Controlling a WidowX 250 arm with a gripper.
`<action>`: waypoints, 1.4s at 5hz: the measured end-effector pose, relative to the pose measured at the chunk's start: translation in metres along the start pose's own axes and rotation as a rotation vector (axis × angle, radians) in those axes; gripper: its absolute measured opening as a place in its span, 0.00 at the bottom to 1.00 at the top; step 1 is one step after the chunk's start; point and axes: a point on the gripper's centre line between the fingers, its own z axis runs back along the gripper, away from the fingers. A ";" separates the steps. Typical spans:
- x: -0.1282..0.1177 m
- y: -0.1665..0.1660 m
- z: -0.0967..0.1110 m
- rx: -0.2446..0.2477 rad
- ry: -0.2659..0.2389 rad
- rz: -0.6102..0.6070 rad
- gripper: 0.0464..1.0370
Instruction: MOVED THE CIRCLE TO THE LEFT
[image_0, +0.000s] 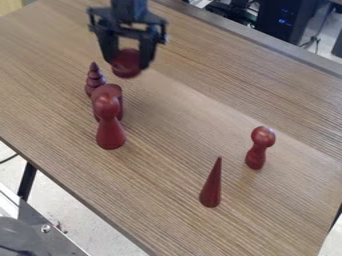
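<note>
1. The gripper (127, 64) is seen hanging down near the top of the view, left of centre, over the far part of the table (174, 150).
2. The circle (126, 61), dark red and rounded, is pinched between the fingers (147, 54), with one set on each side of it. The table is not touched by it.
3. Below and slightly left of the circle in the view, a ringed piece (95, 80) is stood upright.
4. Just nearer the camera, a rounded block (113, 91) is partly hidden by a tall pawn (111, 134), which is stood upright in front of it.
5. Well apart from these, toward the right, a small pawn (256, 151) is placed upright.
6. Near the small pawn, lower and to its left in the view, a cone (211, 187) is stood with its point up.
</note>
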 end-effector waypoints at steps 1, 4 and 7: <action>0.008 0.025 0.006 0.005 -0.023 0.057 0.73; 0.016 0.096 -0.020 -0.060 0.015 0.306 0.73; -0.005 0.116 -0.055 0.078 0.068 0.468 0.73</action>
